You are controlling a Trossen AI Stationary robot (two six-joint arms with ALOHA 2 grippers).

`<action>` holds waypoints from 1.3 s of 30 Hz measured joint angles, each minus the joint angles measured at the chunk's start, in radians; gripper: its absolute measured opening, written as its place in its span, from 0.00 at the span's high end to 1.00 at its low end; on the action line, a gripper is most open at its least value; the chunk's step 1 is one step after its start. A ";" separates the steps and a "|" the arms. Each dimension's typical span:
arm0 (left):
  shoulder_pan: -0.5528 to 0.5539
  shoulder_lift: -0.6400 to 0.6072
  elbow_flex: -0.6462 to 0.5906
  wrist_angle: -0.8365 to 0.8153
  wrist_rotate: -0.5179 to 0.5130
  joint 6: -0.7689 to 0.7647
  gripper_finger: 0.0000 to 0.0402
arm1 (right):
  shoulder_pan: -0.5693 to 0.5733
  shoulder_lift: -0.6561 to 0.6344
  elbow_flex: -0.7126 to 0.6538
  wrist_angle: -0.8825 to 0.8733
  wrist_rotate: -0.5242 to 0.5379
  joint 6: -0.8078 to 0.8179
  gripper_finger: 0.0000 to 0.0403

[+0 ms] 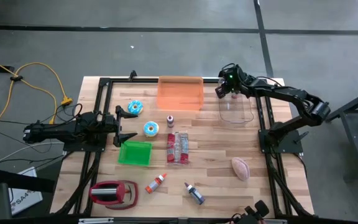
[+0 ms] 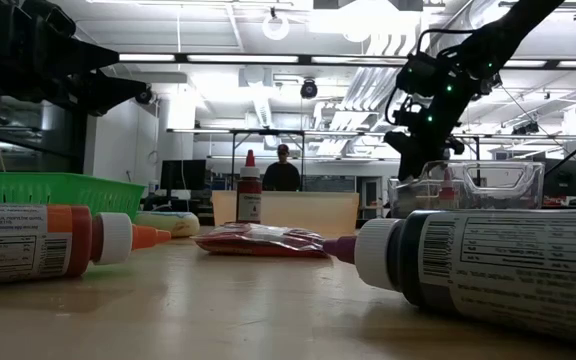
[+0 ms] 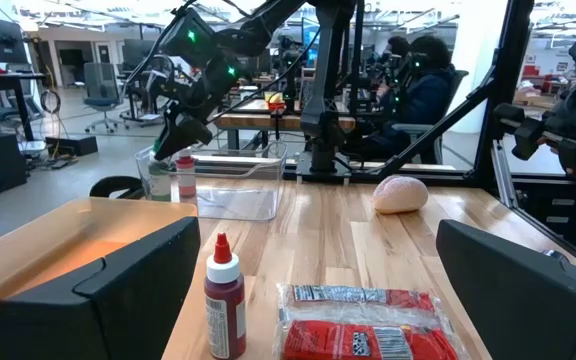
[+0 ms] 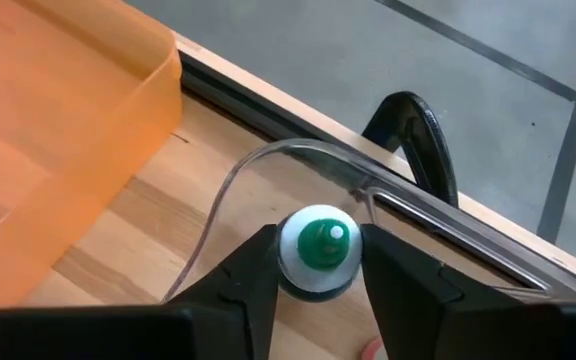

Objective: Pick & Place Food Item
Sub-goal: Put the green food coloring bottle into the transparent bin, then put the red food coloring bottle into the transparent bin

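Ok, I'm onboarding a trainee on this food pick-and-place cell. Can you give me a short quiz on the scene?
1. True or false: the left tool is gripping a doughnut.
2. Which container is the right tool at? A: orange bin. B: clear tub. C: green basket.
3. What colour is the tip of the bottle between the right tool's fingers?

Key: 1 false, it waits open and empty at the table's left edge. 2 B. 3 green.
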 joint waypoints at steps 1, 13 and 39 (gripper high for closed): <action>0.000 0.000 0.000 0.000 0.000 0.000 0.01 | 0.000 0.000 0.000 0.001 0.001 0.000 0.67; 0.000 0.000 0.000 0.000 0.000 0.000 0.01 | 0.000 0.000 0.000 0.000 0.000 0.000 0.67; 0.000 0.000 0.000 0.000 0.000 0.000 0.01 | 0.019 -0.185 0.000 -0.006 -0.047 -0.029 0.67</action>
